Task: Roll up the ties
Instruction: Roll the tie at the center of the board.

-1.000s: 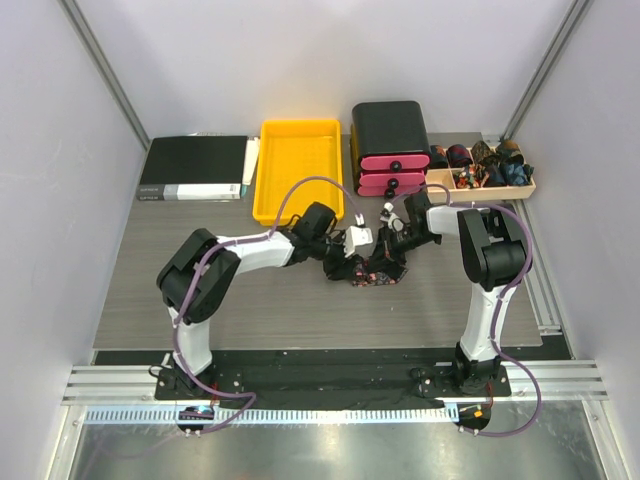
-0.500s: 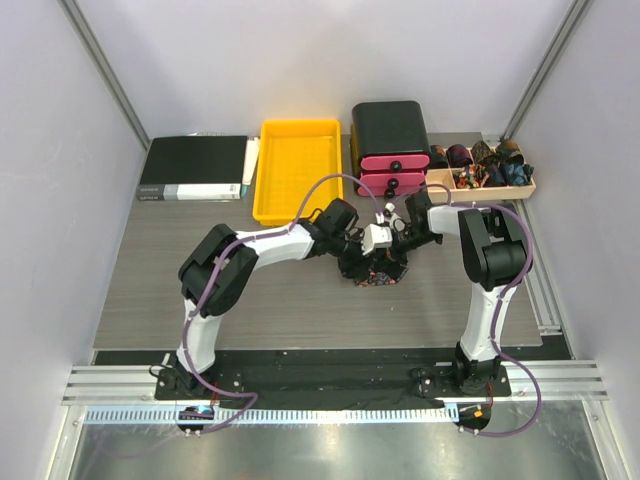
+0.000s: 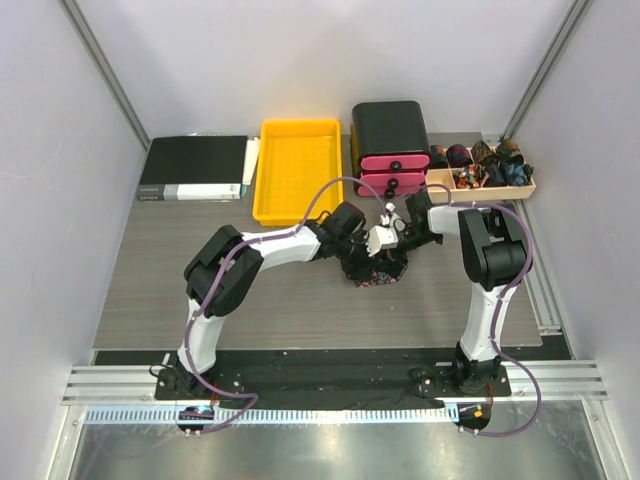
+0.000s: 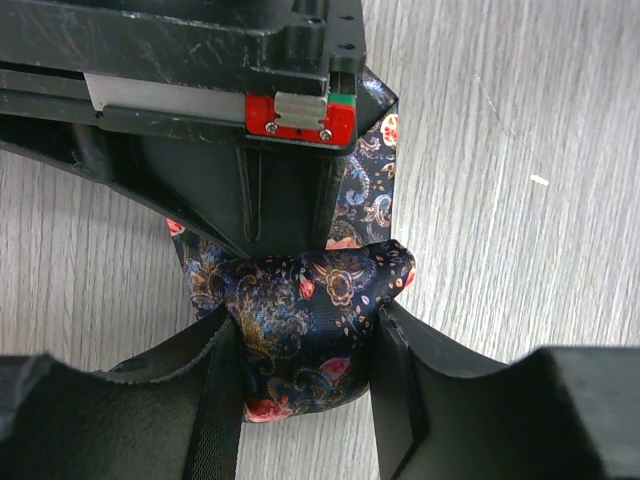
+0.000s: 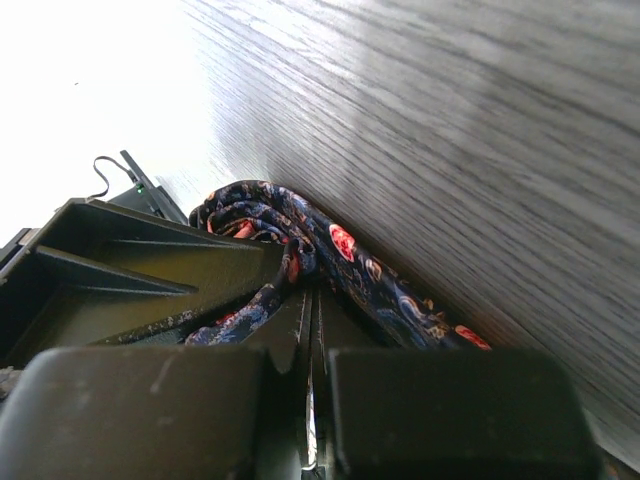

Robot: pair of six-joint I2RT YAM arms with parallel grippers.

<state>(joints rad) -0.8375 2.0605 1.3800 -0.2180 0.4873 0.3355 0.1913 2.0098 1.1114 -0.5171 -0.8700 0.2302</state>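
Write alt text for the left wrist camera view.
The left gripper clasps a bunched dark tie patterned with red and pink flowers. The right gripper, black with a red tag, meets the tie from the top of the frame, over a grey wood-grain table.

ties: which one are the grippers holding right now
The floral tie at the table's centre, pinched by the left gripper and right gripper. The other ties sit rolled in the wooden tray, far right.

Even, soft overhead light; right wrist view glares white upper left (near foreground blurred).
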